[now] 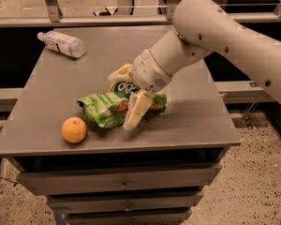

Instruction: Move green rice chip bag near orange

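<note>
The green rice chip bag (102, 109) lies crumpled on the grey table (187, 121), near the front and a little left of the middle. The orange (74, 129) sits just left of the bag, a small gap from it, near the table's front edge. My gripper (127, 95) reaches down from the right over the bag's right end. Its cream fingers (135, 110) are spread, one behind the bag and one in front of it, with the bag resting on the table between them.
A clear plastic bottle (61, 42) lies on its side at the table's back left corner. Drawers (122, 184) sit under the table top. Railings and a lower shelf run behind the table.
</note>
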`<move>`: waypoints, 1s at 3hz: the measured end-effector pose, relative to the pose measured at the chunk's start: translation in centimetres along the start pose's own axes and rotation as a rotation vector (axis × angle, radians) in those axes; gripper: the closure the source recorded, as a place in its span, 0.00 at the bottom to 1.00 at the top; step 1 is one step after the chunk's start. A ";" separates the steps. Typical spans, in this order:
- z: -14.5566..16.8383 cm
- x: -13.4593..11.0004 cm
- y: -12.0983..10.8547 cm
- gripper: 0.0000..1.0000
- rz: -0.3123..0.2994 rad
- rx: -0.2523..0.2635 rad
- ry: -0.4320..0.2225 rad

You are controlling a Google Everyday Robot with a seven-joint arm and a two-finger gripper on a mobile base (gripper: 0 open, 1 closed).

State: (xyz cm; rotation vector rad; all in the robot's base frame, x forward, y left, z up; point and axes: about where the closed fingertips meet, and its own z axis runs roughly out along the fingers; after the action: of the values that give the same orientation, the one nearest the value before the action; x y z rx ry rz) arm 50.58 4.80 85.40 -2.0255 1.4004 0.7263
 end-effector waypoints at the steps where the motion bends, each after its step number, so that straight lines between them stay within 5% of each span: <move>1: 0.0 0.0 0.0 0.00 0.001 0.000 0.000; 3: -5.5 3.9 -1.4 0.00 0.035 0.089 0.083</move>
State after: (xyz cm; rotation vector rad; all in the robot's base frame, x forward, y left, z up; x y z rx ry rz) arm 53.76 -1.19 86.64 -1.9872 1.4916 0.5897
